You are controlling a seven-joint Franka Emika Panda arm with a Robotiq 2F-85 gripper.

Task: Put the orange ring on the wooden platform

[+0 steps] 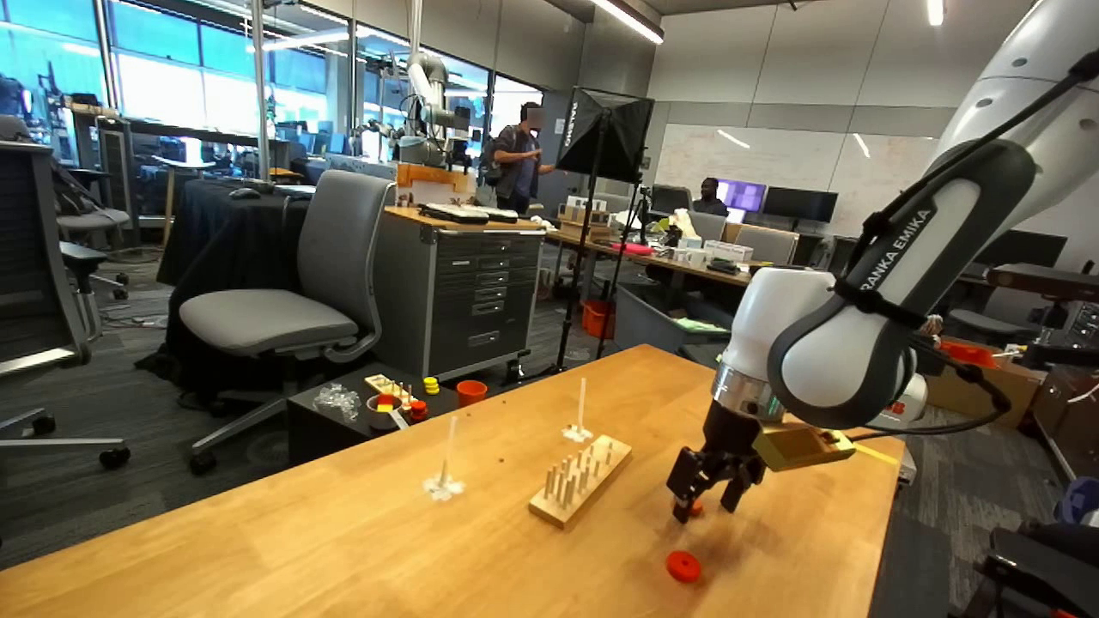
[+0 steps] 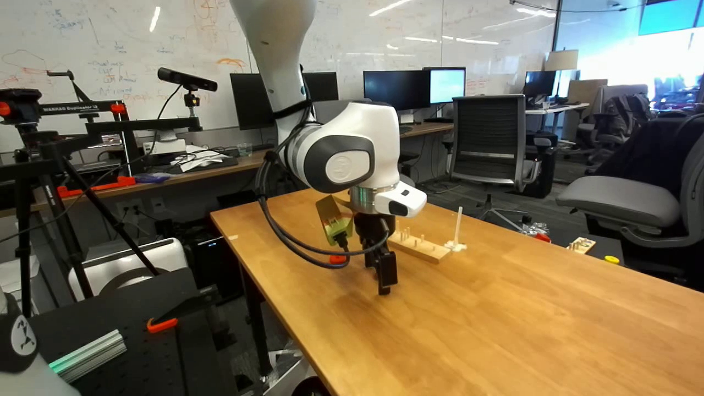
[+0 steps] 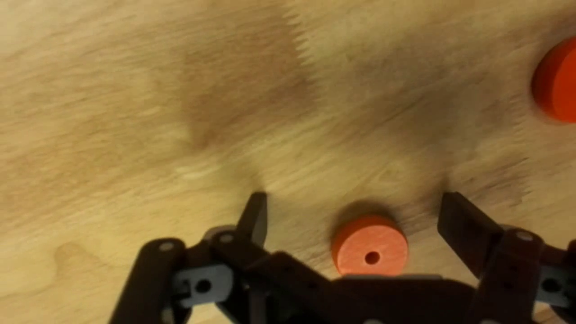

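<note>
In the wrist view the orange ring [image 3: 372, 249], a small disc with a centre hole, lies flat on the table. My gripper [image 3: 353, 202] stands open around it, a finger on each side with gaps between. The ring's lower edge is hidden behind the gripper body. In an exterior view my gripper [image 1: 706, 511] hangs low at the table, and the orange ring [image 1: 696, 508] shows partly behind a finger. The wooden platform, a pale rectangular board [image 1: 584, 494] with several short pegs, lies apart from the gripper. That board [image 2: 434, 251] also shows behind the arm in an exterior view.
A redder round piece [image 3: 558, 83] lies on the table near the ring; the same redder piece [image 1: 684, 566] shows in an exterior view. Thin whitish rods [image 1: 448, 455] [image 1: 581, 408] stand upright near the board. A low black table [image 1: 309, 429] holds cups and other pieces.
</note>
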